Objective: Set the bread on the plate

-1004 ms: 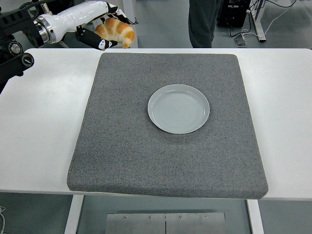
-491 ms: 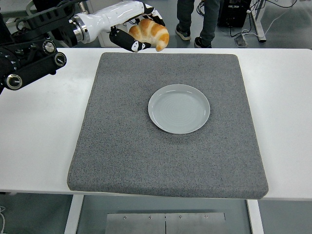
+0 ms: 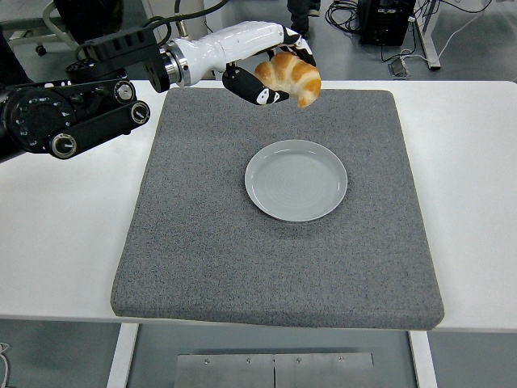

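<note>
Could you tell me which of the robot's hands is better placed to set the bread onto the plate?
The left hand: its fingers already grasp the bread in the air just beyond the empty plate. The right arm is out of view.

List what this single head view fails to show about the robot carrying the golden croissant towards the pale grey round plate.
- Right arm: outside the head view entirely.
- Left hand: its fingers behind the golden croissant are hidden by the bread.
- Height of the croissant above the grey felt mat: not judgeable from one high camera.
- Person at the top: cut off by the edge, only shoes show.
- Pale grey round plate: fully visible.
</note>
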{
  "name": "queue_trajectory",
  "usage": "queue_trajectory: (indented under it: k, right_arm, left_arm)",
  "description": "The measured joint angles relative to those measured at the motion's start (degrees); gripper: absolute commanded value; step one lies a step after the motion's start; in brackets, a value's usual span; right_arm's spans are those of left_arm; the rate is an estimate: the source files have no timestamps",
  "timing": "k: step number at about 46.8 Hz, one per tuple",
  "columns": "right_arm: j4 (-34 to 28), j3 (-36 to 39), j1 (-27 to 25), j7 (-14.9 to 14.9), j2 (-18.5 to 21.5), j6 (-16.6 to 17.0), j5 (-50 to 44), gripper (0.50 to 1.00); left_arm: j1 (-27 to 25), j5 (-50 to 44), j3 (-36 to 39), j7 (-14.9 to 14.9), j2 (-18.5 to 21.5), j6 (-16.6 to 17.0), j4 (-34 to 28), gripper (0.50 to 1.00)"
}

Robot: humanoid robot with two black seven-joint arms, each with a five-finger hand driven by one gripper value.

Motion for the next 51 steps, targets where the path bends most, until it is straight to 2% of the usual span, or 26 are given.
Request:
queue_trajectory:
  k: [13, 27, 38, 51]
  right_arm:
    - [0.0, 0.0, -0.01, 0.0, 0.0, 0.0, 0.0, 1.0]
    - [0.0, 0.0, 0.0, 0.0, 0.0, -0.01, 0.0, 1.0]
    - [0.0, 0.0, -0.01, 0.0, 0.0, 0.0, 0.0, 1.0]
    - [0.0, 0.0, -0.01, 0.0, 0.0, 0.0, 0.0, 1.0]
  left_arm:
    - [0.61, 0.69, 0.63, 0.1, -3.01, 0.1, -0.03, 0.5]
    - [1.8, 1.89, 2.53, -0.01, -4.01, 0.85, 0.76, 0.5]
    - [3.61, 4.55, 5.24, -0.01, -6.13, 4.6, 3.21, 0.5]
    - [5.5, 4.75, 7.43, 0.0, -8.33, 5.37, 6.04, 0.5]
